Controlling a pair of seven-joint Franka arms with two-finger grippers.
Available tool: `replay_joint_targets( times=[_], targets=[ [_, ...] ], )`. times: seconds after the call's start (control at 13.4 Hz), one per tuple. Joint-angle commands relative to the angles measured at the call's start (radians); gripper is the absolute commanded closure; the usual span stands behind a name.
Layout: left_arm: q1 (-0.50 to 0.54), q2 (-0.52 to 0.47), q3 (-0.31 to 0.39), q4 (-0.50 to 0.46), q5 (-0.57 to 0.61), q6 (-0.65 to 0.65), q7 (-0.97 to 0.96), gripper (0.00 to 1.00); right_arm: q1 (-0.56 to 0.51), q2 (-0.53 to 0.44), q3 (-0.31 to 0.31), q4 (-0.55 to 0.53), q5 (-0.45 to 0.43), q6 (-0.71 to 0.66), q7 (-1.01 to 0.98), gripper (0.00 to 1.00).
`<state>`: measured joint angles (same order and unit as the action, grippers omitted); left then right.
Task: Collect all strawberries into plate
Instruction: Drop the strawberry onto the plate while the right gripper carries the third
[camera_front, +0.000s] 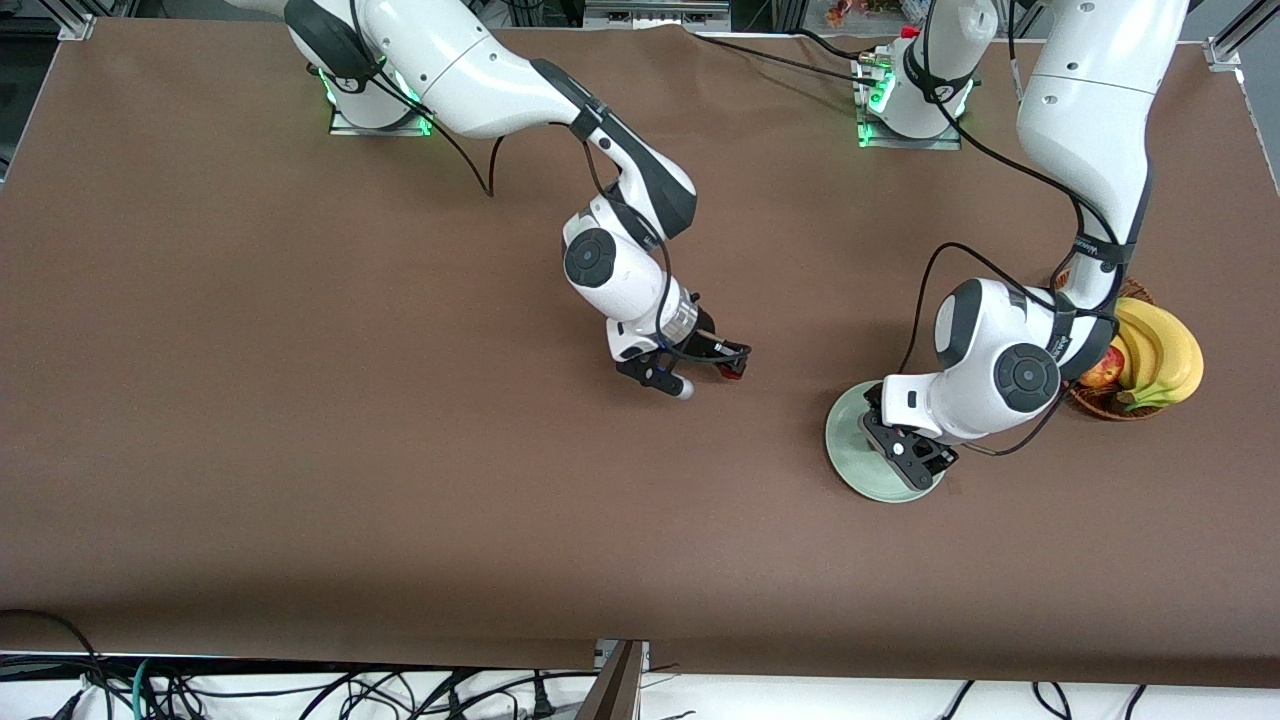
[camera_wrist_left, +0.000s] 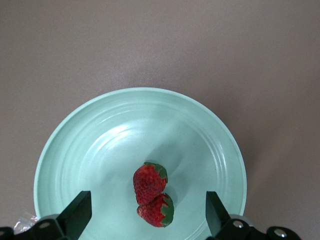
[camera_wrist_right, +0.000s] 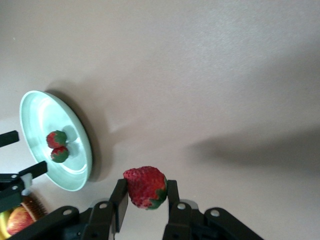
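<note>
**A:** Mint-green, that plate (camera_wrist_left: 65, 145), and you already have two strawberries (camera_wrist_left: 149, 182) lying in it, touching each other, near the lower middle of the left wrist view. In the front view the plate (camera_front: 845, 420) sits right of centre, mostly covered by the left arm's wrist.

**B:** So how many berries do you count in all?

**A:** Three. Two in the plate, one in the air. Your right gripper (camera_wrist_right: 145, 200) has its jaws clenched on the third strawberry (camera_wrist_right: 145, 187), low in the right wrist view; in the front view that gripper (camera_front: 722, 362) hangs over bare brown table (camera_front: 300, 450) near the middle of the frame, well apart from the plate.

**B:** And the left one?

**A:** Your left gripper (camera_wrist_left: 145, 212) hovers directly over the plate with its jaws released, spread wide either side of the two berries and holding nothing. I'd judge its part not yet done.

**B:** What is left, then?

**A:** By my reckoning two thirds are finished. You have one berry to carry toward the frame's right and drop in. Mind the left arm, which sits right over the landing spot.

**B:** Anything else about?

**A:** One wicker basket (camera_front: 1100, 402) at the right edge of the front view, with one bunch of bananas (camera_front: 1160, 355) and one apple (camera_front: 1102, 368). Leave those alone.
</note>
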<state>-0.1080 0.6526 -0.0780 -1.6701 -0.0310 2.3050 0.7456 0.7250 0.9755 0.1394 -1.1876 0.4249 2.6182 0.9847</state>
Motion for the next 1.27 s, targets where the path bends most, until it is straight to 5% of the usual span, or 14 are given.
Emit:
replay_joint_targets(
  times=[0.0, 0.15, 0.3, 0.52, 1.2],
  targets=[
    [0.001, -0.025, 0.0, -0.01, -0.027, -0.018, 0.024, 0.0, -0.009, 0.022, 0.012, 0.037, 0.017, 0.005, 0.011, 0.82],
    [0.001, -0.025, 0.0, -0.01, -0.027, -0.022, 0.024, 0.0, -0.007, 0.023, 0.012, 0.036, 0.017, 0.005, 0.012, 0.81],
    [-0.002, -0.04, -0.006, -0.008, -0.027, -0.048, 0.014, 0.0, 0.007, 0.023, 0.011, 0.034, 0.012, 0.006, 0.025, 0.0],
    [-0.004, -0.083, -0.048, -0.002, -0.11, -0.137, -0.142, 0.0, 0.007, 0.023, 0.008, 0.034, 0.009, 0.006, 0.025, 0.0],
    [-0.035, -0.083, -0.092, -0.005, -0.127, -0.134, -0.354, 0.0, 0.001, 0.012, -0.015, 0.032, -0.018, -0.009, 0.006, 0.0]
  ],
)
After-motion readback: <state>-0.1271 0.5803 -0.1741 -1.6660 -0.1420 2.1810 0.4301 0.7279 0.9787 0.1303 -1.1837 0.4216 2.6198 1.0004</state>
